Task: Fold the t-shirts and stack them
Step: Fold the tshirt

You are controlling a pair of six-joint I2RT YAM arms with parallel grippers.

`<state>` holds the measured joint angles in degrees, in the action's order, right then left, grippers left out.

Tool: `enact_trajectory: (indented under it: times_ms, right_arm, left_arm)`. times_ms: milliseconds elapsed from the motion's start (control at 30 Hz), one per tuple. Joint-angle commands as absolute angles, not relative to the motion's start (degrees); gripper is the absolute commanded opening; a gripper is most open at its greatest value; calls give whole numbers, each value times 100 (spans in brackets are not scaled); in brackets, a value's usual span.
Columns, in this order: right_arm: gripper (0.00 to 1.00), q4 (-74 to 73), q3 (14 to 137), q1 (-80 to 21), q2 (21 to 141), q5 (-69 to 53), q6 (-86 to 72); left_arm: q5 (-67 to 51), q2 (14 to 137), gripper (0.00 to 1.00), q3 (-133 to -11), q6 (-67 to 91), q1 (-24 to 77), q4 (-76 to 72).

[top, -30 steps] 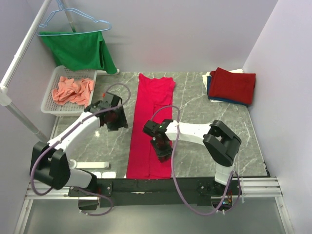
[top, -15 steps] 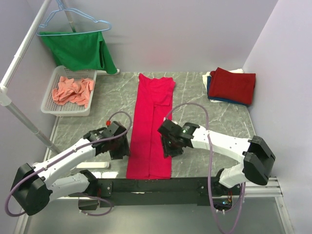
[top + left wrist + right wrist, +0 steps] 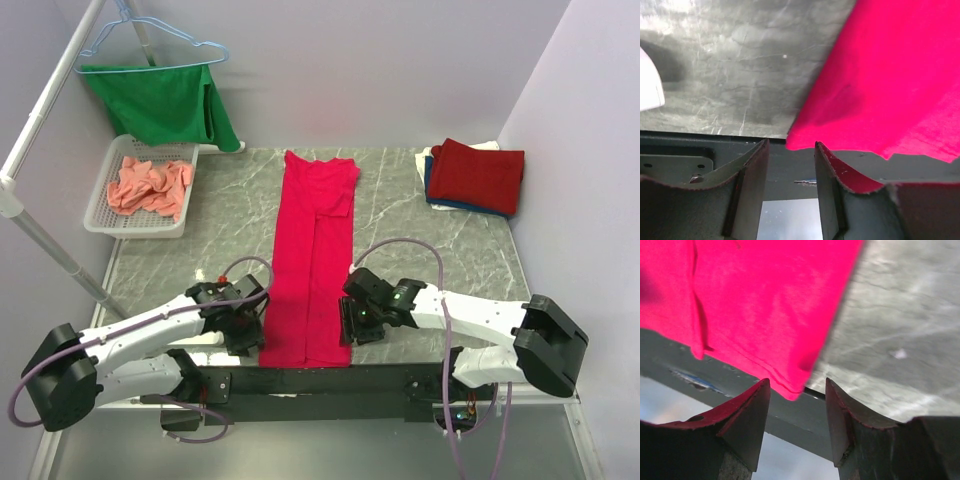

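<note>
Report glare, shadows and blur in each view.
Top external: sharp, evenly lit. Left wrist: glare on the table at upper left, a dark shadow on the pinkish-red t-shirt. Right wrist: table looks blurred, marble veins smeared.

Overall light: bright, even and diffuse from above in the top view; the pale walls show no hard edges of light.
Glare: soft sheen on the grey marbled stone tabletop [image 3: 420,240], with a washed-out patch at the upper left of the left wrist view.
Shadows: soft and dark under both arms, and a dim smudge on the bright pinkish-red cloth t-shirt [image 3: 840,102].
Colour: the shirt is so saturated that its folds barely show; a red tint lies on the right gripper's fingers [image 3: 745,415].
Focus: the top view is sharp; the tabletop is smeared in the right wrist view.
</note>
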<state>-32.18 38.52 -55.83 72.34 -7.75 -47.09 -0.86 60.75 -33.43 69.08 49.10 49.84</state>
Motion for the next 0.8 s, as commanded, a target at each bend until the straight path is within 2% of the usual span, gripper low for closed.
enact_trajectory:
  times_ms: [0,300,767]
  right_arm:
    - [56,-2567,3700,-5572,7268,-1142,-4755]
    - [56,-2426,3683,-5599,7655,-1274,-4702]
    - [53,-2435,3331,-5792,7655,-1415,-4860]
  left_arm:
    - [-158,6249,46,-3314,7260,5018,4844]
    - [-413,6512,43,-3050,7418,5203,4202]
    - [-431,6750,37,-2979,7436,5291,3982]
